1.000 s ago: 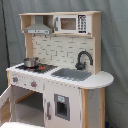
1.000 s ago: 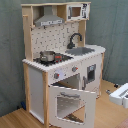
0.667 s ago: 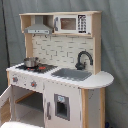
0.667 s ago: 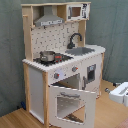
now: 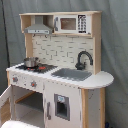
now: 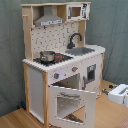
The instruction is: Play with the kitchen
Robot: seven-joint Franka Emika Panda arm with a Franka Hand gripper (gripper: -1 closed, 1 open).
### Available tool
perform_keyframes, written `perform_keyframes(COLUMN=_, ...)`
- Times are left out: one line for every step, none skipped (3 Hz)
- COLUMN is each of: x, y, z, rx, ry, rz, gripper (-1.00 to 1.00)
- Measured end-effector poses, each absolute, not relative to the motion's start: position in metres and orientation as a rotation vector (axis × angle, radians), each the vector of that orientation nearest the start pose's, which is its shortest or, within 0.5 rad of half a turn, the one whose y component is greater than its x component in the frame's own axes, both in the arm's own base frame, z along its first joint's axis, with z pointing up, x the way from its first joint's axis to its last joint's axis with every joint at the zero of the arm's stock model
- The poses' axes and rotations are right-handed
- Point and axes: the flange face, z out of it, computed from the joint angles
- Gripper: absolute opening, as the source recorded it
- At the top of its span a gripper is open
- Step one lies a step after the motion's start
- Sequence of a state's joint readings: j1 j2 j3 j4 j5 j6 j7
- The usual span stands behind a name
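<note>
Currently my gripper (image 6: 120, 95) sits low beside the kitchen (image 6: 60, 60); it is open and empty. Rigid, heavy; take the open oven door's (image 6: 70, 106) top edge.

No visible change: kitchen (image 5: 55, 75) unmoved, oven door (image 6: 70, 105) same open angle.

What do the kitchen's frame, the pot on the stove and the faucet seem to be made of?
The kitchen frame looks like light, matte unfinished wood with white painted panels. The pot appears to be shiny metal, judging by its silver glint. The faucet is matte black, either plastic or painted wood; the look leaves it open.
</note>
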State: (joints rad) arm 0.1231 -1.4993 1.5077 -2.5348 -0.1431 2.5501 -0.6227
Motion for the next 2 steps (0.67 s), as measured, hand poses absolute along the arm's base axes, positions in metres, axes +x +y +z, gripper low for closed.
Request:
perform_keyframes(x=0.002, y=0.479, z=0.358, rx=0.623, ry=1.509, rz=0.889, gripper=1.00)
perform_keyframes(x=0.004, y=0.495, z=0.359, rx=0.653, ry=1.513, rz=0.976, gripper=1.00)
